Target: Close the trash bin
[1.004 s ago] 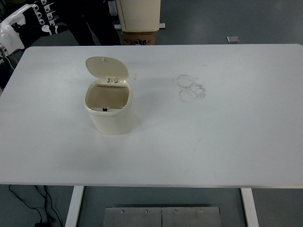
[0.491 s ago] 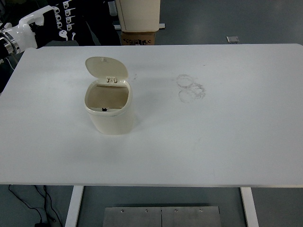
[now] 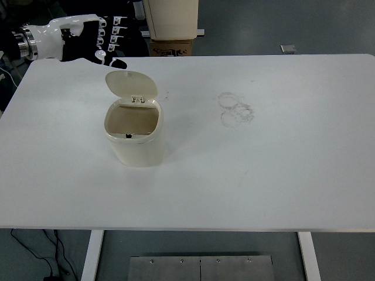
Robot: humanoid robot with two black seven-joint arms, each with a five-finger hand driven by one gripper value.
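A small cream trash bin (image 3: pixel 136 138) stands on the white table (image 3: pixel 263 164), left of the middle. Its round lid (image 3: pixel 132 84) is tipped up and back on its hinge, so the inside shows. My left hand (image 3: pixel 102 41) reaches in from the upper left, above the table's far edge and just behind the raised lid. Its fingers (image 3: pixel 115 38) are spread and hold nothing. The hand is apart from the lid. The right arm does not show.
Faint ring marks (image 3: pixel 237 109) stain the table right of the bin. Behind the far edge stand a cardboard box (image 3: pixel 172 47) and a cream cabinet (image 3: pixel 171 17). Table legs and a metal plate (image 3: pixel 200 267) show below the near edge.
My left hand has come in from the upper left corner, moving right toward the back of the bin's lid. The bin and its lid have not moved.
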